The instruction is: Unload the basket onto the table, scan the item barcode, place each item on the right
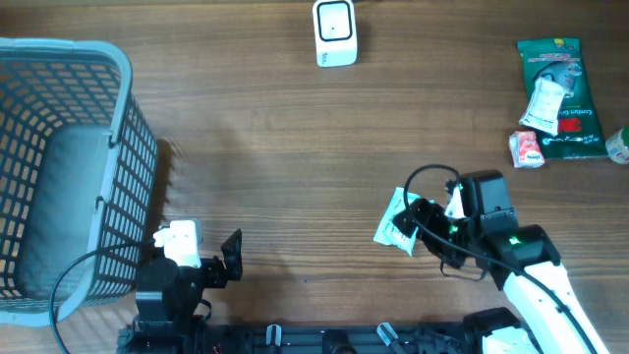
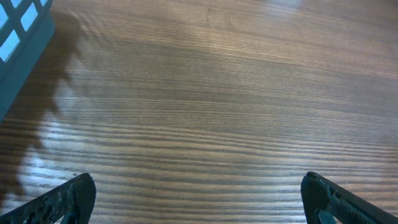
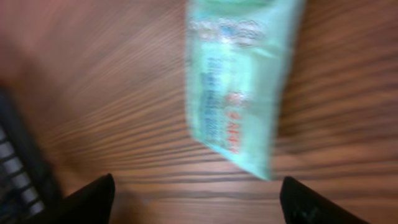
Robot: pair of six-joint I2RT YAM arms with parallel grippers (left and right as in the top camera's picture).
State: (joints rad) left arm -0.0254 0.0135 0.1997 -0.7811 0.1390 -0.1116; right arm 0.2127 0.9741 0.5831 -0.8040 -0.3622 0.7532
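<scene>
Basket (image 1: 118, 108) fills the left edge of the table (image 1: 275, 147); just right of it, at the near edge, your left fingers (image 2: 71, 198) are spread wide over bare wood. The white scanner (image 1: 335, 31) sits at the far edge, mid-table. Right of centre, nearer you, the pale green packet (image 1: 396, 222) lies flat on the table, well apart from the scanner, with your right fingers (image 3: 99, 196) spread wide just right of it, holding nothing. Thin and flat as it looks, it could slide or slip out as you close on it. You also cannot tell which face carries the barcode, so it may meet the scanner wrong side up. Its red and blue print is too blurred to read. At the far right, the dark green bag (image 1: 560, 93) and small red-and-white pack (image 1: 528, 148) show lettering too small to read.
</scene>
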